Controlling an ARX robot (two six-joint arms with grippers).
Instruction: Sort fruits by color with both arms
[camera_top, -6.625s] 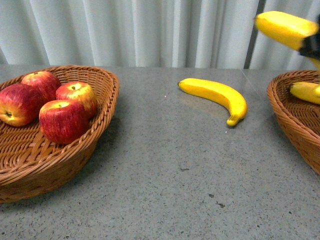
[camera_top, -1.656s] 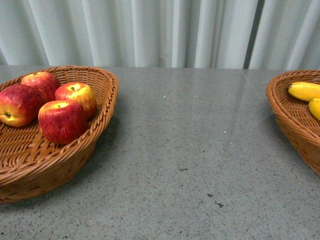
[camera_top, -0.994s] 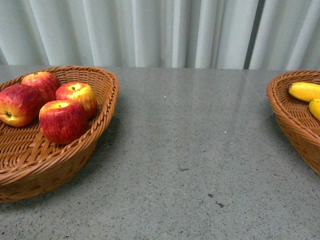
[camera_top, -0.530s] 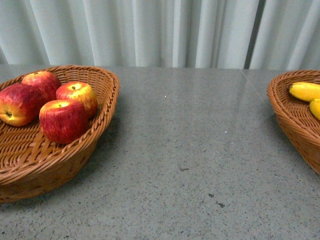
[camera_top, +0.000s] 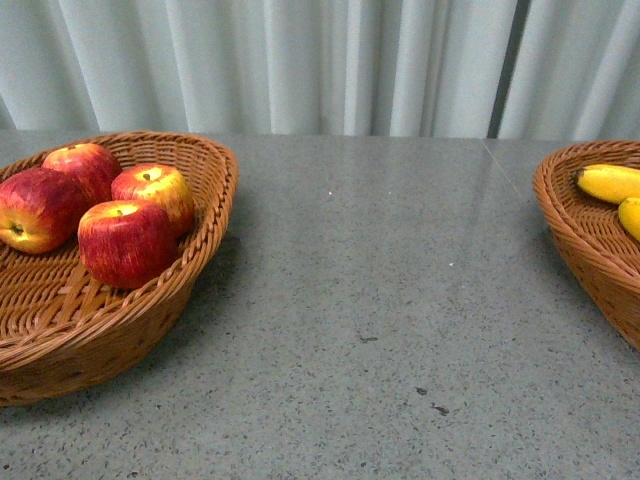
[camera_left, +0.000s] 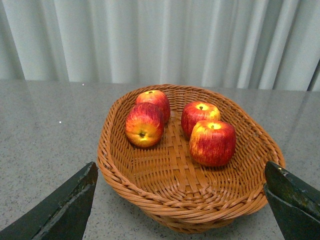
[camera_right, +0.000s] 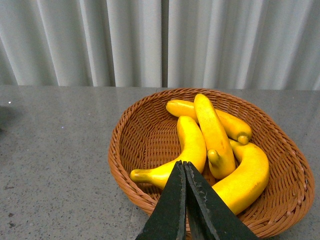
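Brown woven wicker basket (camera_top: 560, 215) of yellow bananas (camera_top: 608, 182) cut off at the front view's edge; left end effector (camera_left: 180, 200) spread wide, right end effector (camera_right: 184, 200) pressed together, empty; four red apples (camera_left: 212, 142) in the other wicker basket (camera_left: 125, 172)

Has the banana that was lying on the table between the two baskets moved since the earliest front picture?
Yes. The table between the left basket and right basket now holds no banana.

A grey speckled table (camera_top: 380, 300) carries two wicker baskets, well apart. The left basket (camera_top: 120, 330) sits at its left side, the right basket (camera_top: 585, 240) at its right edge.
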